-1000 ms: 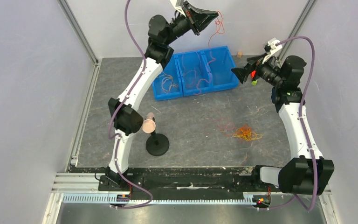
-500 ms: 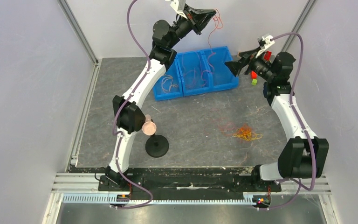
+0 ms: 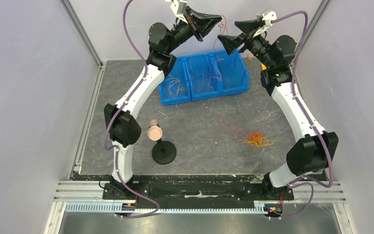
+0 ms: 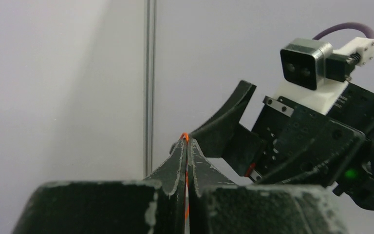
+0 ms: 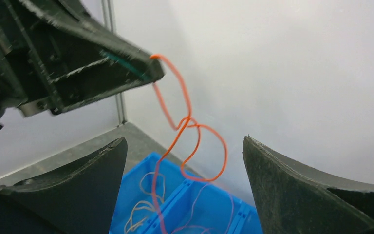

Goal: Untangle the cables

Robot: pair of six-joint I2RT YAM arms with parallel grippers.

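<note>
Cables: the nearest lot is a small yellow-orange heap [image 3: 257,139] on the grey mat [image 3: 199,126], with a faint reddish strand just beside it on its left. Neither arm is near it, so it looks to be waiting its turn.

Farther back, the blue tray [image 3: 209,94] has three compartments with a few loose strands in the left and middle ones. It is likely the place for strands once they are separated.

Above the tray, up by the back wall, the left claw [image 4: 185,142] is pressed together, pinching the top end of one orange strand [image 5: 187,120]. The strand hangs free in two loops toward the tray. It is probably held high so that its own weight draws it out and shows the crossing.

The right claw [image 5: 184,146] stands spread wide, one finger on either side of the hanging loops, not touching them. I judge it is lining up for a second grip lower down. Whether the strand's lower end reaches the tray I cannot tell.
</note>
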